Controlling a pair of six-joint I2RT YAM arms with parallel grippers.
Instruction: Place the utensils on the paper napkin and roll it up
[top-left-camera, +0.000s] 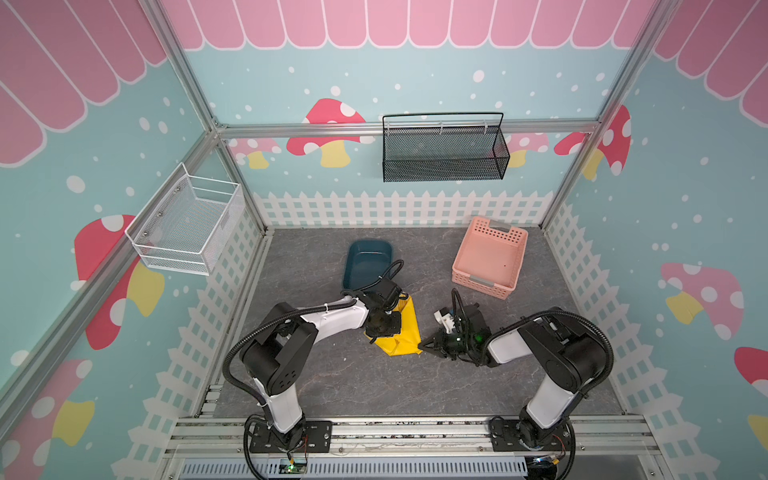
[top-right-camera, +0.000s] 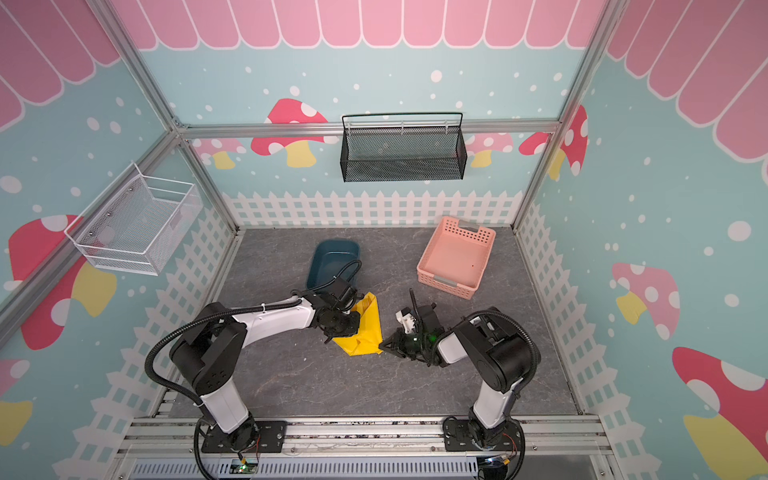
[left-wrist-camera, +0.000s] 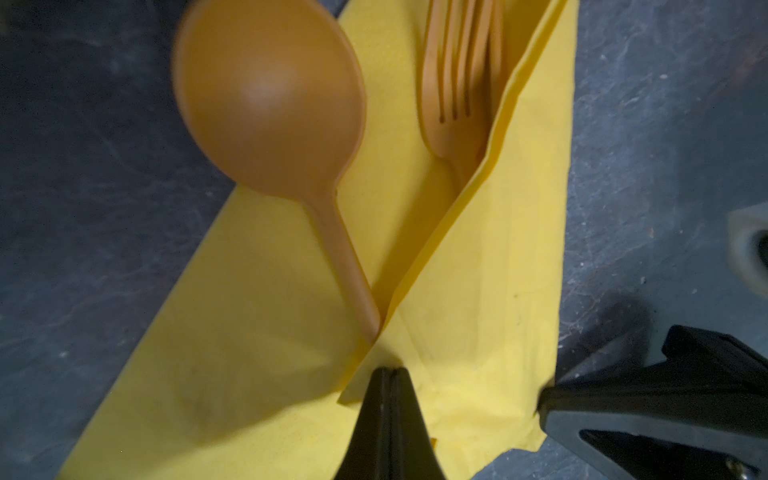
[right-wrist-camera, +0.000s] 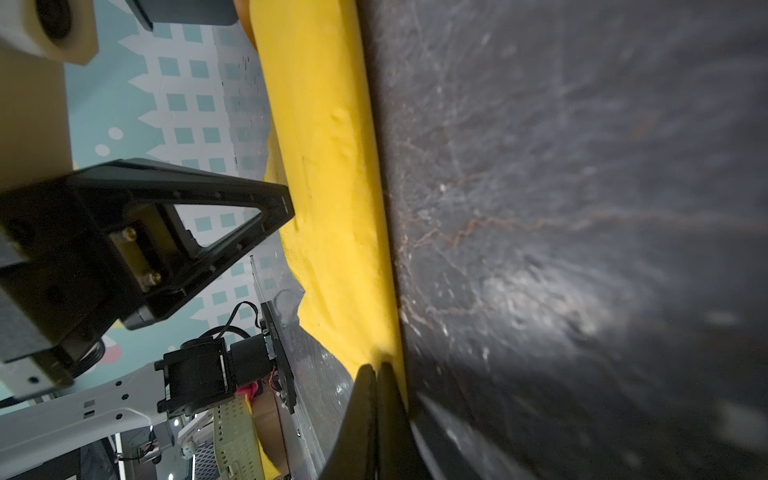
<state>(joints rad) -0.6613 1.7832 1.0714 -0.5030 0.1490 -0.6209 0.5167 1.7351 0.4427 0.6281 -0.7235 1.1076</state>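
Thin, tearable yellow paper napkin (top-left-camera: 406, 328) lies mid grey table (top-left-camera: 332, 386), folded partly over stiff orange plastic spoon (left-wrist-camera: 270, 104) and fork (left-wrist-camera: 457, 83). Left jaws are closed at its flap edge; right jaws pinch its corner.

Item 1, left arm (top-left-camera: 332, 318): stretched out to a spot above the paper napkin (top-left-camera: 409, 328), wrist bent downward.
Item 2, left gripper (left-wrist-camera: 390, 372): jaws closed together, tips pointing down onto the napkin's folded flap.
Item 3, right arm (top-left-camera: 505, 347): elbow raised, forearm low, aimed at the napkin's right side.
Item 4, right gripper (top-left-camera: 421, 345): lying near level, jaws closed together, tips touching the napkin's near right corner.
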